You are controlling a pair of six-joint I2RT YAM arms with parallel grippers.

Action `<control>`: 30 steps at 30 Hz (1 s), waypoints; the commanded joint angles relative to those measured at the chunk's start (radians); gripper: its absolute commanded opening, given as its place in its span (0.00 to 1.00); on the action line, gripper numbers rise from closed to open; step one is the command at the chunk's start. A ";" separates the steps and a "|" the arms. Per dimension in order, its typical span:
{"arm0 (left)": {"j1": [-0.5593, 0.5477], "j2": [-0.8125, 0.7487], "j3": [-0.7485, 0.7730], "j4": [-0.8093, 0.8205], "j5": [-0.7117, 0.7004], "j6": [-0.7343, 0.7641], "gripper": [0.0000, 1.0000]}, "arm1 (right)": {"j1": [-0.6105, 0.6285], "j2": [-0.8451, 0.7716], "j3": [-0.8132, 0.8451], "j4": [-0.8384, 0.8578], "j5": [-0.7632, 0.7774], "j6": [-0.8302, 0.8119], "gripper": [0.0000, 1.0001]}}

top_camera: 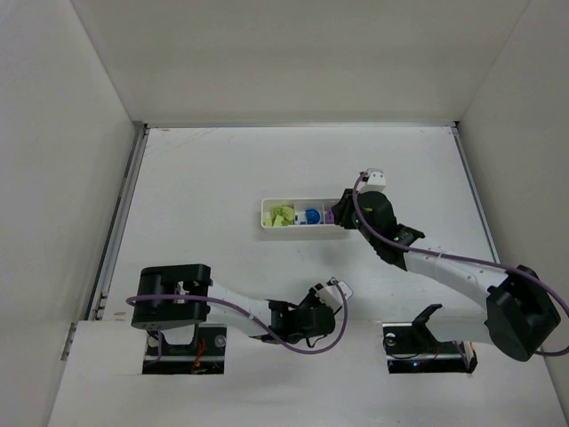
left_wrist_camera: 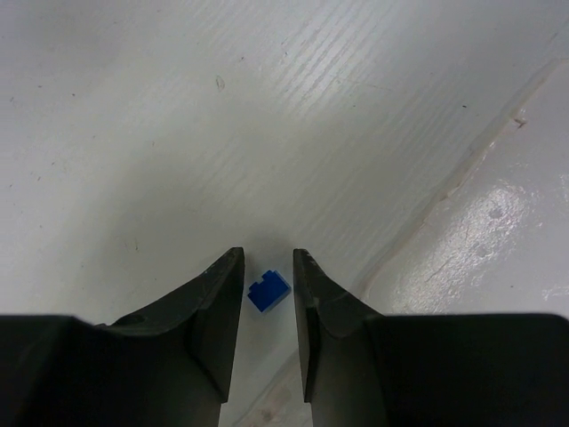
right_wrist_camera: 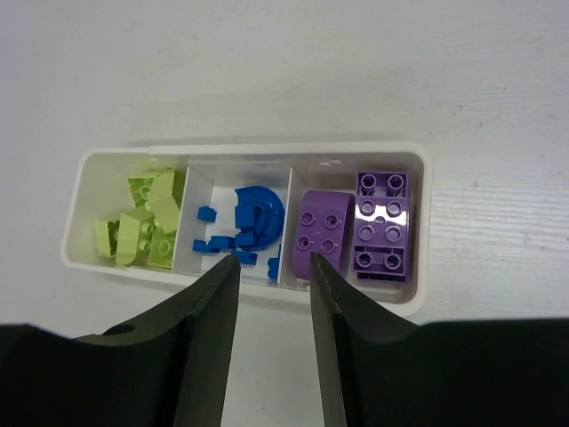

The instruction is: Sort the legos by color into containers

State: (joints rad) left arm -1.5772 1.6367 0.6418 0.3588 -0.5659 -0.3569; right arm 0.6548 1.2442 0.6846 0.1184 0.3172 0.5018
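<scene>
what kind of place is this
Probably a robot lab test cell, not a home: a white table boxed in by plain white panels, a left arm and right arm bolted at its near edge, and a tray of colour-sorted legos.

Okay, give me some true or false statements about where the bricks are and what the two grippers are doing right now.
1. The green bricks lie in an end compartment of the tray. True.
2. The purple bricks share a compartment with the blue pieces. False: the purple ones fill the other end compartment alone, and the blue ones are in the middle.
3. A small blue brick lies on the table between the fingers of the left gripper. True.
4. The right gripper is holding a purple brick. False: its fingers are open and empty, poised over the tray's right end.
</scene>
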 commanded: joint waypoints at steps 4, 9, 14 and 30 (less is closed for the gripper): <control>0.012 -0.026 -0.014 -0.116 -0.020 0.010 0.37 | -0.011 -0.031 -0.008 0.046 -0.003 0.009 0.43; 0.004 -0.032 -0.011 -0.150 0.003 0.006 0.33 | -0.011 -0.032 -0.014 0.047 -0.003 0.011 0.43; -0.005 -0.028 -0.013 -0.185 0.017 -0.020 0.27 | -0.017 -0.040 -0.019 0.049 -0.004 0.011 0.43; -0.008 -0.032 0.001 -0.212 -0.003 -0.025 0.17 | -0.017 -0.080 -0.028 0.047 -0.004 0.011 0.43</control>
State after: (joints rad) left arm -1.5784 1.6009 0.6422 0.2604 -0.5774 -0.3901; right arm 0.6426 1.1961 0.6701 0.1207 0.3141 0.5022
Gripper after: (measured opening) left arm 0.184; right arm 0.433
